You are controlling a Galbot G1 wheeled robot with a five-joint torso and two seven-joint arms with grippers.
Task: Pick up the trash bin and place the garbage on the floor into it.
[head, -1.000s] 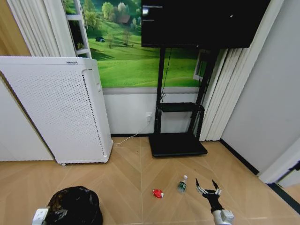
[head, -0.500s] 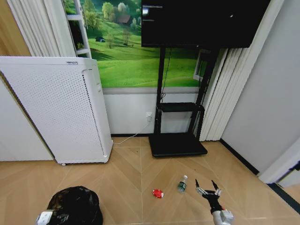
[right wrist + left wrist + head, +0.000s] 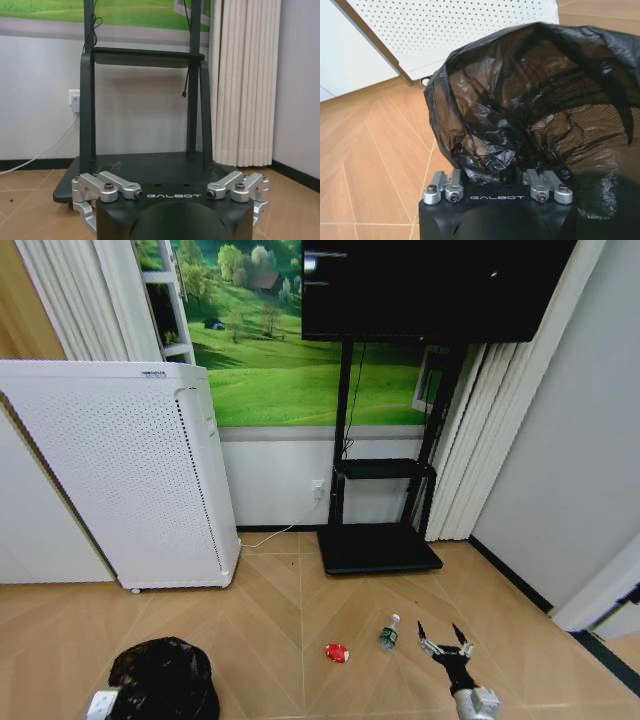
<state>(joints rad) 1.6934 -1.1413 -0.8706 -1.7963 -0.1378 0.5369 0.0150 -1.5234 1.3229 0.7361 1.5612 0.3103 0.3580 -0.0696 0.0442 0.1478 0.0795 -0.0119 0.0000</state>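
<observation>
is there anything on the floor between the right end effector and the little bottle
Nothing visible. In the head view the right end effector hovers open just right of the bottle, with only bare wood floor between them. The red packet lies on the bottle's far side, toward the trash bin.

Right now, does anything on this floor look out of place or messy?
Yes. A red packet and a small bottle sit loose on the wood floor, between the black bin and the right gripper. The bottle stands upright.
</observation>
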